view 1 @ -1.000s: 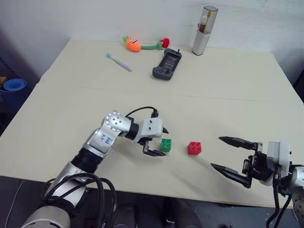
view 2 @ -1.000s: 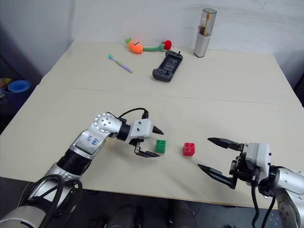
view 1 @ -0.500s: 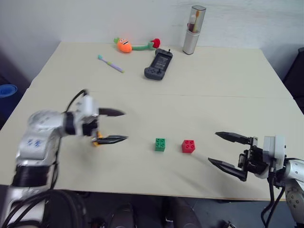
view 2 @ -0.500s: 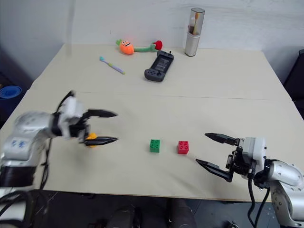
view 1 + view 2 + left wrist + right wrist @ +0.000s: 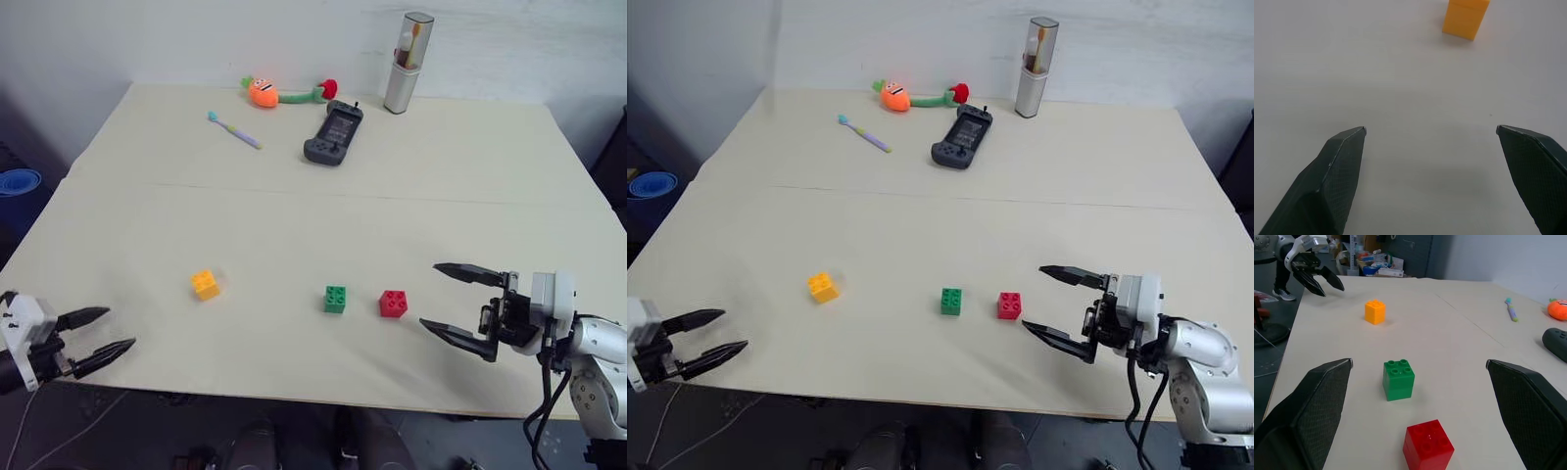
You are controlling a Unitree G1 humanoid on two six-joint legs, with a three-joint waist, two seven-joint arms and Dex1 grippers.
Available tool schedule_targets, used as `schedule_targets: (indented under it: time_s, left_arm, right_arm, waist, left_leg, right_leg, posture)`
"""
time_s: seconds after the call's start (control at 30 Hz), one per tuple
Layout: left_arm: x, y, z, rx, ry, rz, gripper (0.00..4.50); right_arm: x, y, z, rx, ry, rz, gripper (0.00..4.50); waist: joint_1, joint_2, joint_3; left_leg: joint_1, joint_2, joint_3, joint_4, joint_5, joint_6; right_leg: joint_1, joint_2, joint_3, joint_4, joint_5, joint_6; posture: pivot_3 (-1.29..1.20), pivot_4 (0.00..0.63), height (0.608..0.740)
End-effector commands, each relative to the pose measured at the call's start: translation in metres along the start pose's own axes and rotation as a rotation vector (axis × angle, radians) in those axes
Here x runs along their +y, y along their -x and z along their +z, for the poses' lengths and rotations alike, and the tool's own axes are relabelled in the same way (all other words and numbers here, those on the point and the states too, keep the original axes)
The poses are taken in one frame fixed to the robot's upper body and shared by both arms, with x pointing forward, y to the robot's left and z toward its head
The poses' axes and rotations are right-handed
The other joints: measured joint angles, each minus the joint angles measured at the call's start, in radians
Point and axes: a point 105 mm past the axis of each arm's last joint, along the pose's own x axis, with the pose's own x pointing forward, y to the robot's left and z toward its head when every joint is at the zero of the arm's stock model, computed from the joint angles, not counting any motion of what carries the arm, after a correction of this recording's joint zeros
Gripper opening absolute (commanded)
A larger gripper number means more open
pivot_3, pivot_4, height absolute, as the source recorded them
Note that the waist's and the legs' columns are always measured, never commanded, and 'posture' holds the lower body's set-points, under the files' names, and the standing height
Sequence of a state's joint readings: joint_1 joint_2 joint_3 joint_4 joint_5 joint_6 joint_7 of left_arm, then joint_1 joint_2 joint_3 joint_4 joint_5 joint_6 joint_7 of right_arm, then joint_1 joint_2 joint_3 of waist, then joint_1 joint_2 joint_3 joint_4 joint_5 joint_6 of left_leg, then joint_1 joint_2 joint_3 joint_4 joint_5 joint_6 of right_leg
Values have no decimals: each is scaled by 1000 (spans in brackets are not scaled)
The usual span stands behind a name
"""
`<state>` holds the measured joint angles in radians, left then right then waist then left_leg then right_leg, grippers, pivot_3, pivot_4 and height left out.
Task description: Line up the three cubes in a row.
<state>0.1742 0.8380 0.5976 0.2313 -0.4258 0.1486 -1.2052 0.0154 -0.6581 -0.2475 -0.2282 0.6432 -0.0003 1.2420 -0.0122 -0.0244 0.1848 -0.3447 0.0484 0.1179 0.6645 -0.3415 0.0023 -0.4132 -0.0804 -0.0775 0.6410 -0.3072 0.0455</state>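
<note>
Three studded cubes lie on the cream table [image 5: 294,225]: a yellow-orange cube [image 5: 205,284] to the left, a green cube [image 5: 335,299] in the middle, and a red cube [image 5: 394,304] close beside it on the right. The green and red stand side by side; the yellow-orange one sits apart and slightly farther back. My left gripper [image 5: 101,333] hangs open at the table's near left corner, pointing toward the yellow-orange cube [image 5: 1466,17], empty. My right gripper [image 5: 456,305] is open just right of the red cube [image 5: 1428,445], holding nothing.
At the back of the table lie a black game controller [image 5: 333,133], a carrot plush toy [image 5: 284,93], a toothbrush [image 5: 233,128] and a silver cylinder holder [image 5: 409,49]. A blue bowl [image 5: 20,181] sits on the floor to the left.
My left gripper has swung away from the green cube, far to the left and back to the table's near left corner, leaving the yellow-orange cube in the open. The right gripper stays put.
</note>
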Motion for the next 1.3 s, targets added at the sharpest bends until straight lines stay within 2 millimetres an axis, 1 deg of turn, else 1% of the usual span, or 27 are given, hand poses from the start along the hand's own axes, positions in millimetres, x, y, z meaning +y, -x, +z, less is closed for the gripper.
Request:
schedule_targets:
  time_s: [0.03, 0.13, 0.2, 0.27, 0.33, 0.37, 0.47, 0.5, 0.7, 0.73, 0.8, 0.87, 0.93, 1.0, 1.13, 1.23, 1.3]
  left_arm:
    - [-7, -20, 26, -54, -59, -75, 4490]
    - [-7, -37, 35, -52, -52, -107, 4490]
    - [-9, -55, 39, -46, -79, -155, 4490]
    - [-9, -66, 40, -40, -91, -175, 4490]
    - [-9, -71, 40, -40, -91, -191, 4490]
    - [-12, -77, 43, -59, -92, -217, 4490]
    - [-19, -91, 49, -81, -103, -265, 3928]
    - [-20, -94, 49, -79, -106, -271, 3661]
    - [-22, -103, 53, -88, -123, -302, 1763]
    - [-24, -104, 55, -92, -133, -319, 1500]
    - [-30, -108, 65, -115, -164, -367, 1476]
    - [-40, -114, 79, -139, -218, -446, 1476]
    - [-57, -123, 87, -103, -351, -590, 1476]
    - [-68, -131, 89, -60, -454, -697, 1476]
    - [-78, -157, 98, -56, -538, -822, 1476]
    - [-78, -169, 94, 2, -592, -889, 1476]
    - [-78, -175, 94, 4, -608, -904, 1476]
  right_arm:
    - [1, 1, 2, -7, -1, 15, 4500]
    - [2, 1, -1, 4, -5, 34, 4500]
    - [2, 1, -1, -3, -6, 44, 4500]
    - [2, 0, -2, -9, -7, 51, 4500]
    - [3, 0, -2, -13, -6, 54, 4500]
    - [4, 0, -3, -13, -10, 54, 4500]
    - [10, 4, -8, -9, -21, 41, 4500]
    - [11, 6, -9, -8, -22, 34, 4500]
    - [16, 11, -10, -4, -25, 11, 4500]
    - [17, 12, -10, -1, -26, 9, 4500]
    - [19, 15, -10, 4, -26, 6, 4500]
    - [18, 17, -10, 10, -26, 3, 4500]
    - [17, 21, -10, 21, -26, 3, 4500]
    - [17, 23, -10, 26, -26, 4, 4500]
    - [18, 22, -7, 31, -30, 13, 4500]
    - [21, 19, -4, 31, -35, 15, 4500]
    - [22, 18, -2, 31, -39, 10, 4500]
  waist:
    - [8, 0, 0]
    - [10, 0, 0]
    - [9, 0, 0]
    - [7, 0, 0]
    - [-1, 0, 0]
    - [-5, 0, 0]
    - [-8, 0, 0]
    - [-8, 0, 0]
    - [-14, 0, 0]
    - [-14, 0, 0]
    - [-13, 0, 0]
    - [-12, 0, 0]
    - [-10, 0, 0]
    - [-2, 0, 0]
    - [12, 0, 0]
    - [9, 0, 0]
    - [8, 0, 0]
  left_leg:
    - [0, 0, 0, 0, 0, 0]
    - [0, 0, 0, 0, 0, 0]
    - [0, 0, 1, 0, -1, 0]
    - [0, 0, 1, 0, -1, 0]
    - [0, 0, 2, 0, -1, -1]
    - [0, 0, 2, 0, -1, -1]
    - [0, 0, 2, 0, 0, 0]
    - [0, 0, 2, 0, 0, 0]
    - [0, 0, 2, 0, 0, -1]
    - [1, 0, 2, 0, 0, -1]
    - [1, 0, 2, 0, 1, -3]
    - [1, 0, 2, 0, 2, -5]
    - [0, -1, 2, 1, 3, -5]
    - [0, -1, 2, 1, 3, -6]
    - [0, -1, 4, 2, 3, -6]
    - [0, -1, 4, 3, 3, -6]
    - [0, 0, 5, 3, 4, -6]
  right_leg:
    - [0, 0, 0, 0, 0, 0]
    - [0, 0, 0, 0, 0, 0]
    - [0, 0, 0, 0, 0, 0]
    - [0, 1, 0, 0, 0, 0]
    - [-1, 1, 1, 0, 0, 0]
    - [0, 2, 1, 1, 0, 0]
    - [0, 2, 0, 2, 0, 0]
    - [0, 2, 0, 2, 0, 0]
    - [0, 2, 1, 3, 0, 0]
    - [0, 2, 1, 3, 0, 0]
    - [0, 2, 1, 3, 0, 0]
    - [0, 2, 1, 3, 0, 0]
    - [0, 2, 1, 3, 0, 0]
    - [0, 2, 0, 3, 0, 0]
    - [0, 3, 1, 2, 0, 0]
    - [0, 5, 1, 2, 0, 0]
    - [-1, 6, 1, 2, 0, 1]
  posture:
    - [0, 150, 740]
    - [0, 150, 740]
    - [0, 150, 740]
    - [0, 150, 740]
    - [0, 150, 740]
    - [0, 150, 740]
    - [0, 150, 740]
    - [0, 150, 740]
    - [0, 150, 740]
    - [0, 150, 740]
    - [0, 150, 740]
    - [0, 150, 740]
    - [0, 150, 740]
    - [0, 150, 740]
    - [0, 150, 740]
    - [0, 150, 740]
    - [0, 150, 740]
